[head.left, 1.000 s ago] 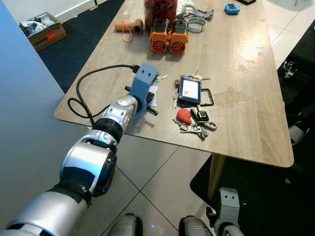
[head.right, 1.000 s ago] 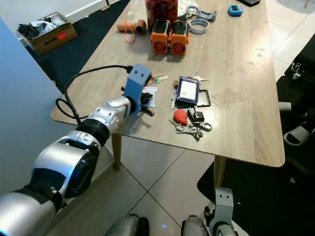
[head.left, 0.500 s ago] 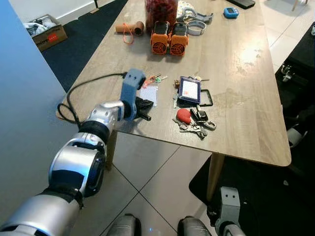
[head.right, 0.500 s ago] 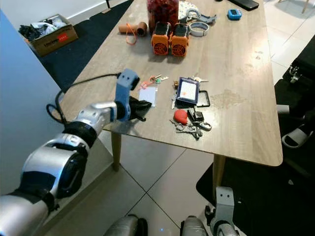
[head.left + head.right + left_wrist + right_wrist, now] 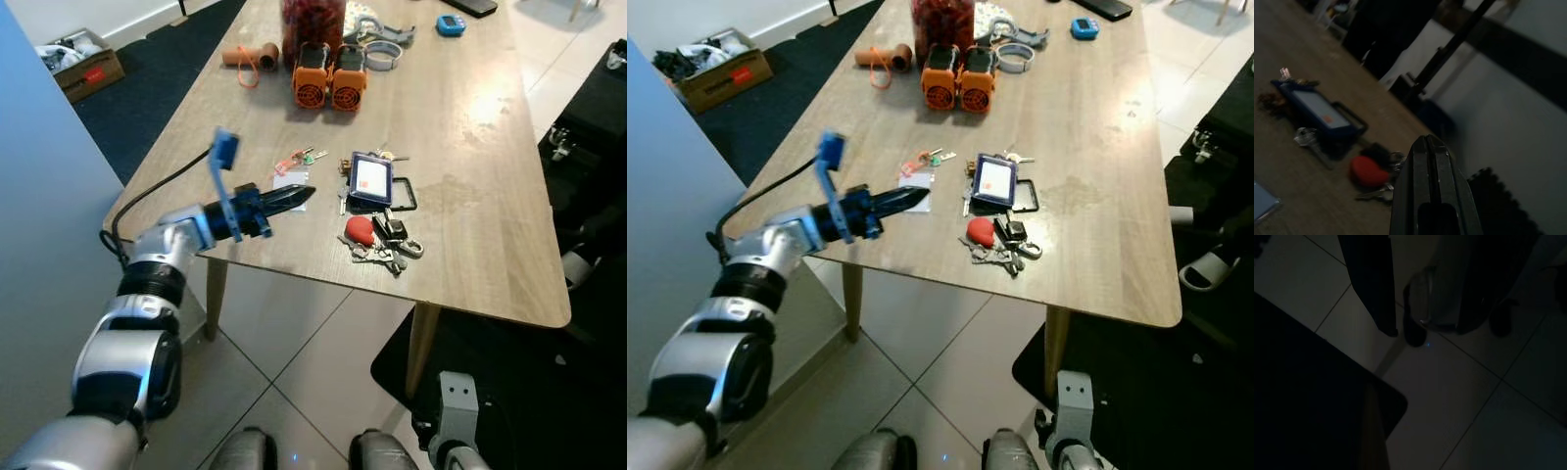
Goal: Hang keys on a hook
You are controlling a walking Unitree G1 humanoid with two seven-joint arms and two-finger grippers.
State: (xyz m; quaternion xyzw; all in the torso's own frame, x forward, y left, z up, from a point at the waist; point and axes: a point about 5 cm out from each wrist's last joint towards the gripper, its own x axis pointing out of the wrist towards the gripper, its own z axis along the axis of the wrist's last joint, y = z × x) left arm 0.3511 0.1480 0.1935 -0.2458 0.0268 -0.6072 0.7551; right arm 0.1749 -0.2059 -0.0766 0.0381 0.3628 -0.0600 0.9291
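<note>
One bunch of keys (image 5: 384, 250) with a red fob lies near the table (image 5: 490, 196) front edge; we hold our left gripper (image 5: 306, 195) above the table just beside it, jaws closed and empty, while our right arm hangs idle

A long wooden counter (image 5: 480, 147) carries everything. Near its front edge lies a bunch of keys with a red fob (image 5: 380, 240), just behind it a blue card holder (image 5: 371, 180). Beside the holder lie a small clear tag (image 5: 289, 181) and coloured keys (image 5: 297, 158). Well behind, two orange devices (image 5: 324, 86) stand side by side.
</note>
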